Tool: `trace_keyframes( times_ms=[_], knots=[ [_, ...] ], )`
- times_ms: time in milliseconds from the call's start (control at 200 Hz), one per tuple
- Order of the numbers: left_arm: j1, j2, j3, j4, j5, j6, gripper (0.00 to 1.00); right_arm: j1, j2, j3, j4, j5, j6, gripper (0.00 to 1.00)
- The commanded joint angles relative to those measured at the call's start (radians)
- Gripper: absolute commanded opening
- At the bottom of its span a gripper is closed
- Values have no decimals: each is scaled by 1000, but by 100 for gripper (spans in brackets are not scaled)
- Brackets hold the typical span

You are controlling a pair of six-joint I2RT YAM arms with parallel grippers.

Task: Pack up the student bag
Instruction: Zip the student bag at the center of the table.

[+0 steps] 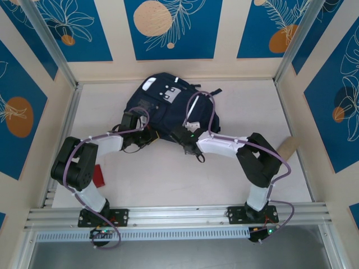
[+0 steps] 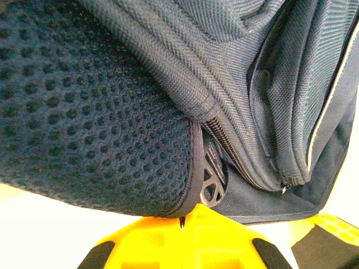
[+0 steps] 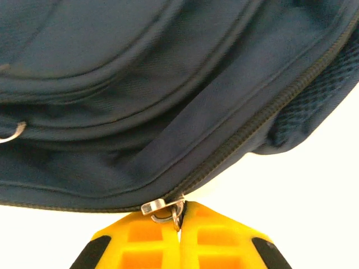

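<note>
The student bag [image 1: 162, 103], dark navy with white-grey patches near its top, lies at the middle back of the table. My left gripper [image 1: 147, 134] is at its near left edge. In the left wrist view the yellow fingers [image 2: 182, 221] are shut on the piped rim of the bag's mesh back panel [image 2: 95, 112], with a metal zipper pull [image 2: 212, 182] just beyond them. My right gripper [image 1: 180, 138] is at the bag's near edge. Its yellow fingers [image 3: 179, 218] are shut on the ring of a silver zipper pull [image 3: 160, 205], at the end of a closed zipper line [image 3: 252, 134].
A small red object [image 1: 99, 175] lies on the table by the left arm's elbow. A tan cardboard-like piece [image 1: 287, 148] leans at the right wall. Purple cables loop over the bag. The enclosure walls stand close on three sides.
</note>
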Motion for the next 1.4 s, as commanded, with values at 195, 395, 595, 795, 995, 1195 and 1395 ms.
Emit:
trace_keyframes(
  times_ms=[195,395,595,795,995,1195,1395],
  knots=[
    [65,-41,16,-74,-98,71,0,-94,-118,-68,88,-234,-206,1],
    [123,-96,12,-135,-89,71,2,-50,-60,-29,205,-491,-251,0],
    [160,-196,-15,-220,-119,68,36,20,60,86,274,-623,-232,0],
    [157,-271,-77,-186,-24,-70,60,58,141,187,304,-684,-207,0],
    [112,-268,-112,-110,15,-186,67,55,131,188,313,-701,-190,0],
    [72,-211,-162,31,3,-347,67,56,98,154,314,-701,-165,0],
    [13,-219,-186,20,-111,-442,65,57,81,152,305,-683,-151,0]
  ],
)
